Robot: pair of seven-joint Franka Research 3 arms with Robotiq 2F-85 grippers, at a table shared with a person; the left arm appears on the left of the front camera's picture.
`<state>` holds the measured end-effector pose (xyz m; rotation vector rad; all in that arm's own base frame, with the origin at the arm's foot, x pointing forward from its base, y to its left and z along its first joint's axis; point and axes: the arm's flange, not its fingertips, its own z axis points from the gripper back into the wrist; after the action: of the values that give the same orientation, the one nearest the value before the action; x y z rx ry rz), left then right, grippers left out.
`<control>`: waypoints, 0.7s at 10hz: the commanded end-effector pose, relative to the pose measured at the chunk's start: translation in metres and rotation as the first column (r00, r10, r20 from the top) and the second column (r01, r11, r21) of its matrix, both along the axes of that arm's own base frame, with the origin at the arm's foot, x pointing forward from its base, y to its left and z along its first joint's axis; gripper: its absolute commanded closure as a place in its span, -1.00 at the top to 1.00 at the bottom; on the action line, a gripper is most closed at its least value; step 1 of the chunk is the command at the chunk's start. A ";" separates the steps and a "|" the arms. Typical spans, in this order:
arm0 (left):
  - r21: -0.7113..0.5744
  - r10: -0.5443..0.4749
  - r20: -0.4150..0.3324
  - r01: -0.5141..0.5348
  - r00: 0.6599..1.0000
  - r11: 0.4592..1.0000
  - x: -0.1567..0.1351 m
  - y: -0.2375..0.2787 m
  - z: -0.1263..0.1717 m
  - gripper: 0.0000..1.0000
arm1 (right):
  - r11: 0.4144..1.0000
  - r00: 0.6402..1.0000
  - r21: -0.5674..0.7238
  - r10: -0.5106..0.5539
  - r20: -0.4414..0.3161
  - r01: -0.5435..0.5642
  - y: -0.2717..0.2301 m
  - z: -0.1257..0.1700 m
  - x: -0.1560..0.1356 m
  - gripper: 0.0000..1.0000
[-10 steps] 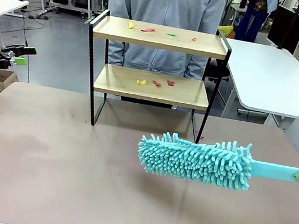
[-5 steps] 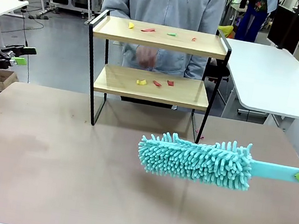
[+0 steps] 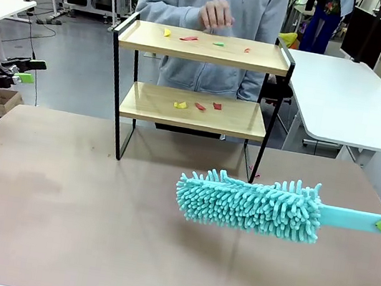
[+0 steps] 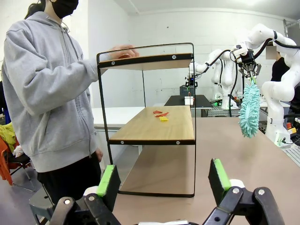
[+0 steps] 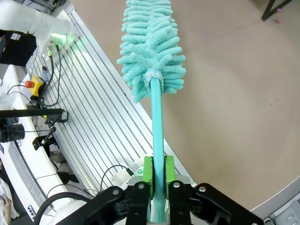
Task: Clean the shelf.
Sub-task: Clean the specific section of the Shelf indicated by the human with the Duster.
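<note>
Two-tier shelf (image 3: pixel 142 37) of light wooden boards in a thin black frame, at the brown table's (image 3: pixel 58 202) far edge, not yet swept: coloured scraps (image 3: pixel 198 106) litter both boards, my right gripper (image 5: pixel 158 171) clenches the teal shaggy duster (image 3: pixel 250 203) short of it, my left gripper (image 4: pixel 164 168) gapes empty.

Person's hand (image 3: pixel 216 15) above shelf (image 3: pixel 142 35) top

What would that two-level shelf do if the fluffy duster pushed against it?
The shelf looks light, two thin boards in a slim black frame, so it would likely slide or wobble. It stands tall on a narrow base, so a push near the top might tip it. The duster has soft fringes, so its push is probably gentle.
</note>
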<state>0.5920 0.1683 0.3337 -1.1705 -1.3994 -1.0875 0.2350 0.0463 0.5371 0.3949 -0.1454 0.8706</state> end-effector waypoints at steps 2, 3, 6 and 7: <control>0.001 0.000 0.004 0.000 1.000 1.000 -0.001 -0.001 0.003 1.00 | 1.000 1.000 0.009 -0.020 -0.005 0.020 0.000 0.002 -0.001 -0.74; 0.001 0.000 0.004 0.000 1.000 1.000 -0.001 -0.001 0.003 1.00 | 1.000 1.000 0.009 -0.020 -0.005 0.020 0.000 0.002 -0.001 -0.74; 0.001 0.000 0.004 0.000 1.000 1.000 -0.001 -0.001 0.003 1.00 | 1.000 1.000 0.009 -0.020 -0.005 0.020 0.000 0.002 -0.001 -0.74; 0.001 0.000 0.004 0.000 1.000 1.000 -0.001 -0.001 0.003 1.00 | 1.000 1.000 0.009 -0.020 -0.005 0.020 0.000 0.002 -0.001 -0.74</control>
<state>0.5920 0.1683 0.3337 -1.1705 -1.3994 -1.0875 0.2350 0.0463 0.5371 0.3949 -0.1454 0.8705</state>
